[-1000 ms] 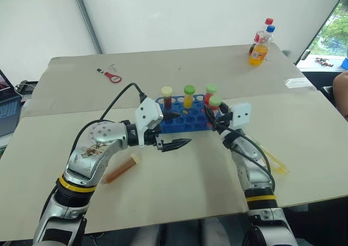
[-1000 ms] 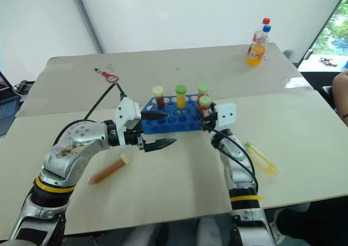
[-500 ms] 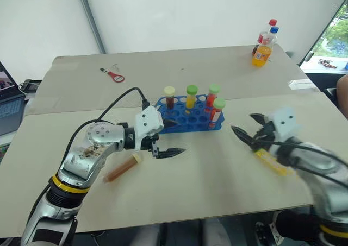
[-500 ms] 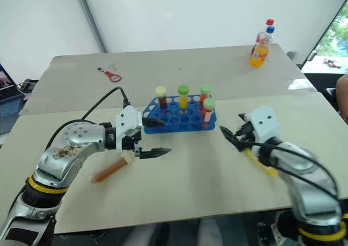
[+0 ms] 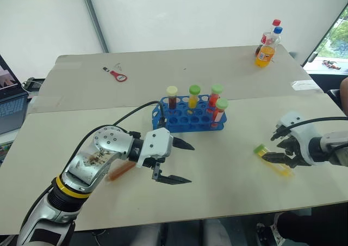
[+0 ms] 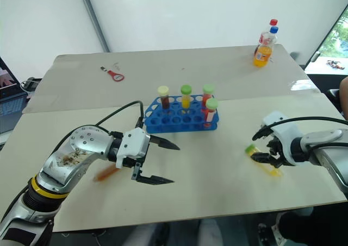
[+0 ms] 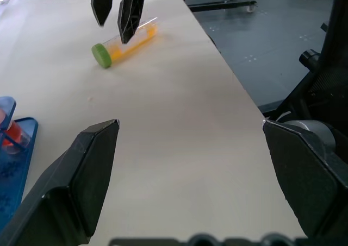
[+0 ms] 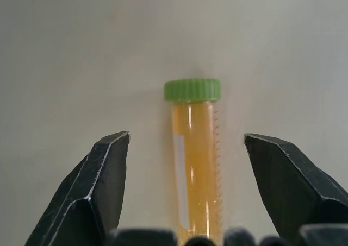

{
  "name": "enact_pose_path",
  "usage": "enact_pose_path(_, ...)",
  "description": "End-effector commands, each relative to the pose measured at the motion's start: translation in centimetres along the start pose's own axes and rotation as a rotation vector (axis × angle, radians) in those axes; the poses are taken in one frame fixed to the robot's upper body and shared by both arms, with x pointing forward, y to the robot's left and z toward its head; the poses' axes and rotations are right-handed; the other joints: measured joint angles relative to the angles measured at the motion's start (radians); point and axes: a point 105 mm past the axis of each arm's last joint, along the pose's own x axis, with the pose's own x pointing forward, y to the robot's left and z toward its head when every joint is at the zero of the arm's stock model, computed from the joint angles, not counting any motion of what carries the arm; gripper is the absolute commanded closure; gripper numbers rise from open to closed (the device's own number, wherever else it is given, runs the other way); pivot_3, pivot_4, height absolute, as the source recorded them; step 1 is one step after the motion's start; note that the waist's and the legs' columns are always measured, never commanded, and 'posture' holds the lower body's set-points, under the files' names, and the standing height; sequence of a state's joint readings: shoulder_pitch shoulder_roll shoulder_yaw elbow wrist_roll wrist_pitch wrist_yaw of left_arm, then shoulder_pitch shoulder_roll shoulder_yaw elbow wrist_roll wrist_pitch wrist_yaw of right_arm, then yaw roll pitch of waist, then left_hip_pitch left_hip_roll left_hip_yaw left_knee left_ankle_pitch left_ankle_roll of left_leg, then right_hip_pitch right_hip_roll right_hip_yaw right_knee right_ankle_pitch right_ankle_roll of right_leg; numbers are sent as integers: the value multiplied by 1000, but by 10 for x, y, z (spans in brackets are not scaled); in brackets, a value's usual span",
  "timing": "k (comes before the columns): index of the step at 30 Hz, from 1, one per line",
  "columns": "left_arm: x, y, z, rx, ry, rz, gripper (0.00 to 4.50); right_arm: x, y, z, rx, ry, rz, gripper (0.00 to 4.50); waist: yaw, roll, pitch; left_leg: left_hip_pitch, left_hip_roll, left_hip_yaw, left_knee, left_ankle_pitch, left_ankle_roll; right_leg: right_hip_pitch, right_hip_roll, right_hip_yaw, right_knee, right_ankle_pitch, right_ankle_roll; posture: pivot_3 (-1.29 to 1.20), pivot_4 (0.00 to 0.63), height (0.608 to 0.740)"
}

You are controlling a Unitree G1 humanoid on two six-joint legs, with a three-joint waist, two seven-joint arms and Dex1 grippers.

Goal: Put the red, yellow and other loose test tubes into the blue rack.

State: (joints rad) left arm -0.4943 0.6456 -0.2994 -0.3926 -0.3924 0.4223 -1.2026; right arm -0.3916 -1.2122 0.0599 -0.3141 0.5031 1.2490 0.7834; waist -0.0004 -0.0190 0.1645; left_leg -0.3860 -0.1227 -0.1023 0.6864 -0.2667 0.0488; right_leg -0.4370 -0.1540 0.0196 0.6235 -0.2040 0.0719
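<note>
The small clear plastic tube of yellow liquid with a green cap [image 8: 194, 148] lies flat on the pale surface [image 5: 217, 164], cap toward the bright blue plastic rack [image 5: 187, 118]. The right end effector [image 8: 185, 164] hangs open over it, one finger each side. The left end effector [image 5: 176, 162] is open.

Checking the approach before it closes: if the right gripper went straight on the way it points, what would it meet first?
Probably the yellow tube, lying on the table between the right gripper's open fingers.

Beige table [image 5: 217, 164] with rack [image 5: 190, 121], tubes [image 5: 272, 160]
</note>
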Motion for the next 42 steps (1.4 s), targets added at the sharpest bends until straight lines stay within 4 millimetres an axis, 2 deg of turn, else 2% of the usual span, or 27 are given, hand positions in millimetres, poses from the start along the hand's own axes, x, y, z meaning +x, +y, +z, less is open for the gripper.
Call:
enact_pose_path(1,2,2,5,33,-16,4,0,3,-10,4,-27,15,-16,769,1,0,0,0,0,0,0,0,0,0,0,0,0,0,0,0,150,740)
enact_pose_path(5,3,2,4,27,-18,12,0,11,-13,-6,-68,84,3,769,2,0,0,0,0,0,0,1,-1,-1,0,0,0,0,0,0,150,740)
enact_pose_path(12,4,3,2,15,-22,53,0,21,-15,-5,-87,109,31,769,3,0,0,-2,0,0,0,3,-6,-2,0,0,0,0,0,0,150,740)
enact_pose_path(16,6,1,3,8,-31,51,0,23,-10,-11,-66,144,84,1880,5,0,0,-2,0,0,0,3,-6,-2,0,0,0,0,0,0,150,740)
enact_pose_path(20,5,1,1,7,-32,52,0,22,-9,-12,-48,155,99,3321,8,0,0,-2,0,0,0,3,-6,-2,0,0,0,0,0,0,150,740)
enact_pose_path(22,3,2,-2,4,-25,63,0,21,-9,-9,-52,145,100,3575,9,0,0,-2,0,0,0,3,-6,-2,0,0,0,0,0,0,150,740)
enact_pose_path(24,-1,6,-4,-5,-19,92,0,17,-6,0,-65,104,100,3576,8,0,0,-2,0,0,0,3,-6,-2,0,0,0,0,0,0,150,740)
enact_pose_path(27,-16,19,-10,-24,-11,207,0,7,18,36,-92,-67,161,3576,3,0,0,-2,0,0,0,3,-6,-3,0,0,1,0,0,0,150,740)
enact_pose_path(30,-26,30,-13,-47,-14,289,0,4,37,61,-94,-222,192,3577,5,0,0,-2,1,0,0,3,-6,-3,0,-1,1,0,0,0,150,740)
enact_pose_path(32,-33,47,-10,-74,-45,397,0,4,64,94,-80,-490,251,3591,10,-2,-1,-2,0,-1,0,3,-6,-2,0,-1,1,0,0,0,150,740)
enact_pose_path(34,-41,59,-10,-88,-51,476,0,-1,81,123,-69,-756,242,3591,12,-4,-1,-1,1,-3,0,3,-6,-2,0,-2,1,0,0,0,150,740)
enact_pose_path(38,-48,64,-18,-60,22,527,0,5,83,159,38,-1030,86,3592,12,-4,-2,-2,-1,-3,1,6,-10,-4,-1,-2,3,1,0,0,150,740)
enact_pose_path(42,-51,72,-17,-63,35,577,0,13,88,182,85,-1189,-16,3592,9,-4,-2,-2,-2,-3,1,6,-10,-4,0,-2,4,2,0,0,150,740)
